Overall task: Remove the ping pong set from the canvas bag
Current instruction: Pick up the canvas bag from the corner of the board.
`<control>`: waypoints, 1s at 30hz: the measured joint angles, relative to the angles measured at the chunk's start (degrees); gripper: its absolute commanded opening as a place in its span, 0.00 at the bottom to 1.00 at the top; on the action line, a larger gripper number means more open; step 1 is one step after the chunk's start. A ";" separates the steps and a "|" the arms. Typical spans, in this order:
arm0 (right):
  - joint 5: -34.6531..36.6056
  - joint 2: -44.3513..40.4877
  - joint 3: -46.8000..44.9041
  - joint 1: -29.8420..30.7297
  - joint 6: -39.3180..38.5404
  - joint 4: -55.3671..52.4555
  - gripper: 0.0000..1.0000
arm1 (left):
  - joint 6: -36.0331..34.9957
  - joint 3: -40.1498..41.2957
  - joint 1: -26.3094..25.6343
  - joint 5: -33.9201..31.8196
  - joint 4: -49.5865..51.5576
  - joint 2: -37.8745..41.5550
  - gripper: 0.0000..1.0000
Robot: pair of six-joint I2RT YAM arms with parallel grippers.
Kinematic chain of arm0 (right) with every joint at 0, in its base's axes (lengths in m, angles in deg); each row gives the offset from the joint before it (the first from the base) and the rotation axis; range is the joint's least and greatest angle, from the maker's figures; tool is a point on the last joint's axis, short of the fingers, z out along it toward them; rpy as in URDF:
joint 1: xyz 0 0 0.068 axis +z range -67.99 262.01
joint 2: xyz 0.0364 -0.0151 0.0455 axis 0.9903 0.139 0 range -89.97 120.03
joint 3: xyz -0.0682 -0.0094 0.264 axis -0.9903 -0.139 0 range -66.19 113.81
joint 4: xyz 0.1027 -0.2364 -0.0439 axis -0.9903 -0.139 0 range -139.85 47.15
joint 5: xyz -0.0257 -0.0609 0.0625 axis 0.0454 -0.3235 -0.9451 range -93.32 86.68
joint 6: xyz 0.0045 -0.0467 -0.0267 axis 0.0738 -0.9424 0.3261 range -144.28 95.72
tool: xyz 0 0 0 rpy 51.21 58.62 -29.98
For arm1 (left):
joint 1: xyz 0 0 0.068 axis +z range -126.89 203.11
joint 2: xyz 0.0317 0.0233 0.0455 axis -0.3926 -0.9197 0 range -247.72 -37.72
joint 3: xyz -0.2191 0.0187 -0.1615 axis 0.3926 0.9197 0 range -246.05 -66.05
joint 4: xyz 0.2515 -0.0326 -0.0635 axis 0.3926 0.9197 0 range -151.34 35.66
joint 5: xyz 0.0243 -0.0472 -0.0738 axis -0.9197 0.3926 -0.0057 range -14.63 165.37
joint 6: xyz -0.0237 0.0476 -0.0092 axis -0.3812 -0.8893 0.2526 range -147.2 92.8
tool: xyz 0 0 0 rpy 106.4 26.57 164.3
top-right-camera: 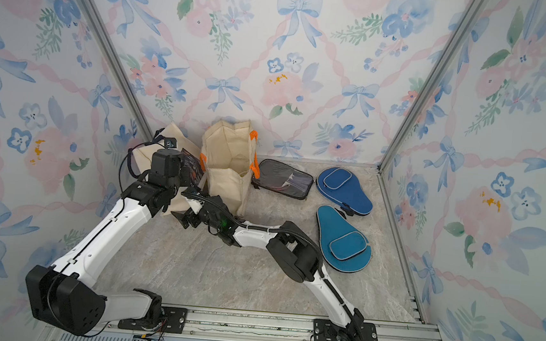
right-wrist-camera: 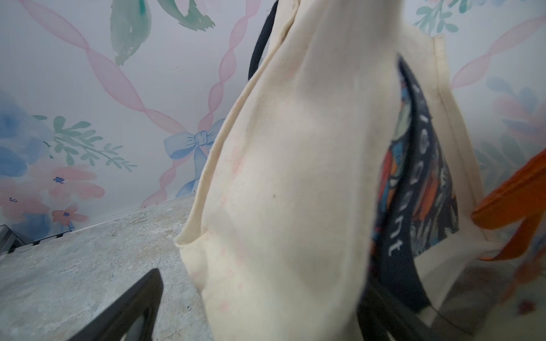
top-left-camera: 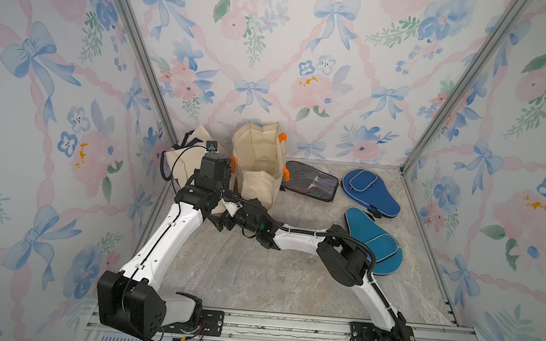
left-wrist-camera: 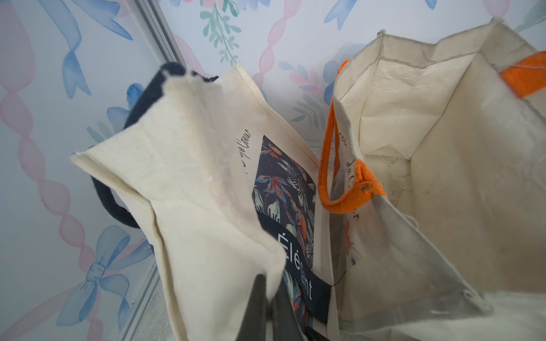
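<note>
The dark-handled canvas bag (top-left-camera: 184, 162) is being pinched by the left gripper (left-wrist-camera: 270, 295), its fingers clenched on a fold of cream cloth beside the printed panel. The right gripper (top-right-camera: 184, 220) is being held low at the bag's near side, fingers spread wide, nothing grasped. In the right wrist view the cloth is being straddled by them; contact cannot be told.

No ping pong set is being shown inside this bag in any view. If one is left, it is judged to be hidden down in the cloth. The orange-handled bag (top-left-camera: 259, 163) just beside it looks empty in the left wrist view. Lying out on the table (top-left-camera: 256, 276) are a clear pouch (top-left-camera: 310, 182), a far blue cover (top-left-camera: 371, 192) and a near blue cover (top-left-camera: 374, 244), all well apart from both grippers.

Key relation: the bag is leaning into the far-left corner, long axis running up and away from the right fingers, mouth above them. The right arm is the free one, so entry from above is judged necessary.
</note>
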 measured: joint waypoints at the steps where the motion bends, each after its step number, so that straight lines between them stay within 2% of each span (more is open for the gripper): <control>1: -0.02 0.00 -0.59 0.00 0.61 1.09 0.97 | 0.11 0.13 -0.13 0.13 0.00 0.07 0.00; 12: -1.95 3.54 -2.78 0.28 8.66 11.89 0.97 | 1.64 4.61 -1.25 0.31 -0.11 2.49 0.00; 22: -1.01 4.90 -8.00 0.37 14.49 18.27 1.00 | 5.05 11.41 -4.98 0.28 -0.33 4.79 0.00; 25: 0.13 5.20 -10.12 0.26 16.44 21.14 0.94 | 5.88 12.96 -5.20 0.31 -0.24 5.31 0.00; 30: 1.36 6.47 -10.47 -0.09 19.39 24.04 0.72 | 6.54 13.60 -5.35 0.39 -0.37 5.73 0.00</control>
